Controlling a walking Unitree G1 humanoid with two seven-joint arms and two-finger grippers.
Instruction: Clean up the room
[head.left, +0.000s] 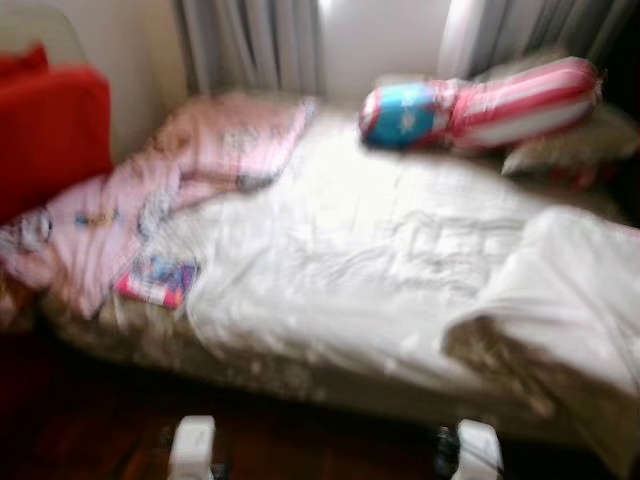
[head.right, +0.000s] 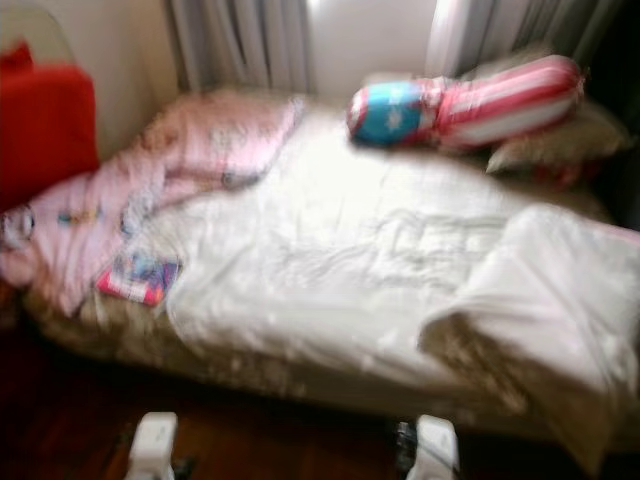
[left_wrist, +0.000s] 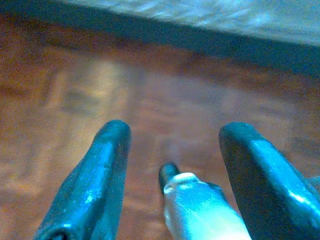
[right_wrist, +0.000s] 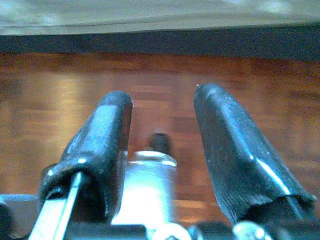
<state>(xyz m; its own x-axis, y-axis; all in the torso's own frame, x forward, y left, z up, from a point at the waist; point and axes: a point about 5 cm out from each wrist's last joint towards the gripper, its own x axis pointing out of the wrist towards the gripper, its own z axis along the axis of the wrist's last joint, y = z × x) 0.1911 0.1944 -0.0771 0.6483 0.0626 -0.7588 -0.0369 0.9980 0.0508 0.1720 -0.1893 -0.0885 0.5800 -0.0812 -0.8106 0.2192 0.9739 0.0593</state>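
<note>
A blurred bed (head.left: 300, 385) fills most of the frame, standing on a dark wooden floor (head.left: 90, 430). A rumpled white quilt (head.left: 370, 260) covers its middle and right, bunched into a thick fold at the right edge. A pink blanket (head.left: 150, 200) lies crumpled at the upper left, with a small colourful book (head.left: 155, 280) just below it. A red, white and blue striped bolster (head.left: 480, 105) lies at the upper right, with a pale pillow (head.left: 570, 150) beside it.

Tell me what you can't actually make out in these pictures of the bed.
- Small colourful flat item on the bed's left edge: too blurred in the eye views to name.
- Print on the pink blanket: smeared by blur.
- Red object at left: cut off by the frame edge.
- Under the bed: dark shadow in the wrist views.
</note>
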